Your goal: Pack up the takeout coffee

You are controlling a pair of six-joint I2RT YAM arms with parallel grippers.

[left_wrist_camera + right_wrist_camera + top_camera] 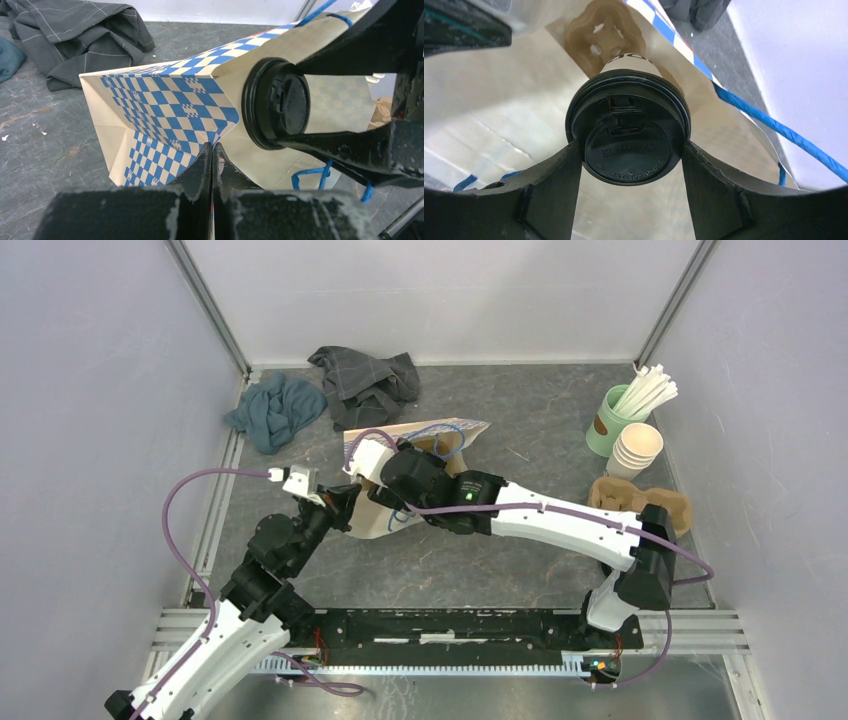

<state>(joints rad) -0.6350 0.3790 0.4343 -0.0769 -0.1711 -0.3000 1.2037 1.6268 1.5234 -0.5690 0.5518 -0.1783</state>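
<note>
Right gripper [631, 150] clamped on one coffee [626, 112] by its black lid, cup body pointing into one paper bag [489, 115].

From left wrist: left gripper [212, 152] pinched together on the bag's blue-checked rim; coffee lying sideways at the bag's mouth, between the right fingers [350, 155].

From above: two arms meeting at the bag. Two crumpled cloths, teal [275, 410] and grey [365, 380]. One mint cup of straws [610, 420], one cup stack [637, 448], two pulp carriers [640, 498]. Dark mottled tabletop [530, 580], pale walls [90, 390], metal corner rails [210, 310].
</note>
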